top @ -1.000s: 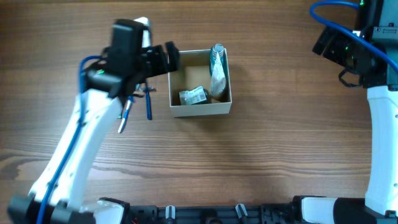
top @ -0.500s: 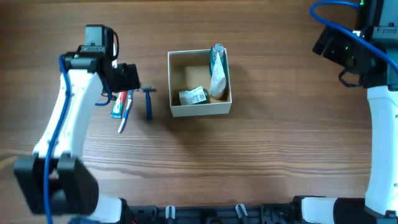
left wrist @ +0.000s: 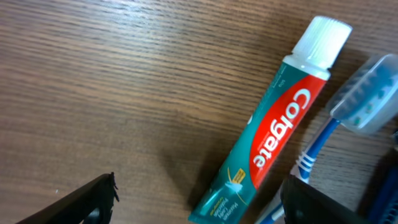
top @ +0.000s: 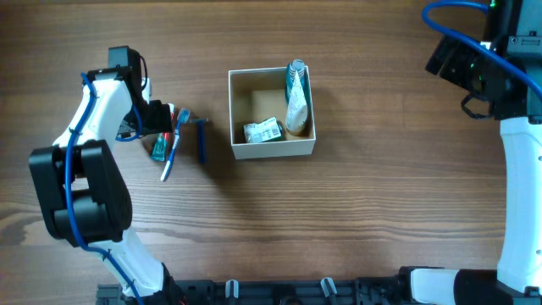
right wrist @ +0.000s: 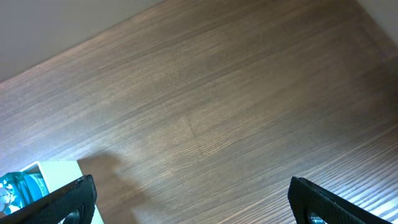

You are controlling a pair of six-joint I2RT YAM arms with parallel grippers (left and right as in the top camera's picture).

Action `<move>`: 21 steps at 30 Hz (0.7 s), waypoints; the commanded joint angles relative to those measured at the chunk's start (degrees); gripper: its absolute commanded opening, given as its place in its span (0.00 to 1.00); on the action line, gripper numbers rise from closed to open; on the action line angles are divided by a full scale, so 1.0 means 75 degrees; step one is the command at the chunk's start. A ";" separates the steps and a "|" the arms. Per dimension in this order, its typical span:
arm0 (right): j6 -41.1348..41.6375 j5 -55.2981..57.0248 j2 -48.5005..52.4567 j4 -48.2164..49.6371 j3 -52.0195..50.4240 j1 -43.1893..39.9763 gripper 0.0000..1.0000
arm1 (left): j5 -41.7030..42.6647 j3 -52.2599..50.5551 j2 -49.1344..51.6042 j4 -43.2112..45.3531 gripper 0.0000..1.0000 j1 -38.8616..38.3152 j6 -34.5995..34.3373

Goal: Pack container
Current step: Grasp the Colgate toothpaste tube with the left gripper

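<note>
**Task thing, location.** Square, shallow cardboard box with white outer walls and a tan-brown inside point(top: 273, 150). It sits upright on the brown wood-grain tabletop point(top: 381, 212), a little above centre in the overhead view, and neither arm touches it.

**Packed (2).**
- Tall silvery-blue soft pouch with a round cap point(top: 294, 97), leaning along the box's right wall.
- Small crumpled silver-white packet point(top: 263, 130), on the box floor near the front wall.

About half of the floor is bare.

**Not packed (3), grouped on the tabletop just left of the box.**
- Red-and-teal Colgate toothpaste tube with a white cap point(left wrist: 273, 146).
- Blue-handled toothbrush with a clear plastic head cover point(left wrist: 364, 102), lying just beside the tube.
- Blue razor point(top: 201, 140), the nearest of the three to the box and apart from its wall.

**Left tool** point(left wrist: 199, 208). The fingers are spread wide and grip nothing. They are poised over the crimped end of the toothpaste tube, which lies between them in the wrist view. Whether they touch it cannot be told.

**Right tool** point(right wrist: 199, 205). The fingers are spread and hold nothing. It is parked well apart from the box, over bare wood.

**Progress, judged.** Roughly two of five items are in. The toothpaste looks like the next pick, with the toothbrush and razor to follow.
</note>
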 commanded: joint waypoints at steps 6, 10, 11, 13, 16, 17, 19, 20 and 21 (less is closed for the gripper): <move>0.0044 0.0055 0.0041 0.0020 0.0026 -0.0003 1.00 | 0.0323 0.0006 0.0239 0.0321 0.80 -0.0006 0.0944; 0.0044 0.0055 0.0041 0.0020 0.0026 -0.0003 1.00 | 0.0338 -0.0009 0.0239 0.0423 0.81 0.0000 0.0944; 0.0041 0.0055 0.0041 0.0020 0.0026 -0.0003 1.00 | 0.0385 -0.0023 0.0242 0.0475 0.81 0.0000 0.0950; 0.0044 0.0055 0.0044 0.0020 0.0026 -0.0003 1.00 | 0.0539 -0.0090 0.0254 0.0580 0.80 0.0000 0.1099; 0.0044 0.0055 0.0044 0.0020 0.0026 -0.0003 1.00 | 0.0580 -0.0254 0.0254 0.0726 0.74 0.0000 0.1145; 0.0041 0.0055 0.0044 0.0020 0.0026 -0.0003 1.00 | 0.0583 -0.0268 0.0256 0.0761 0.75 0.0000 0.1145; 0.0044 0.0055 0.0047 0.0020 0.0026 -0.0003 1.00 | 0.0583 -0.0271 0.0286 0.0836 0.75 0.0000 0.1148; 0.0044 0.0058 0.0047 0.0020 0.0026 -0.0003 1.00 | 0.0586 -0.0271 0.0300 0.0866 0.75 0.0000 0.1148; 0.0041 0.0055 0.0047 0.0020 0.0026 -0.0003 1.00 | 0.0586 -0.0274 0.0326 0.0886 0.75 0.0000 0.1145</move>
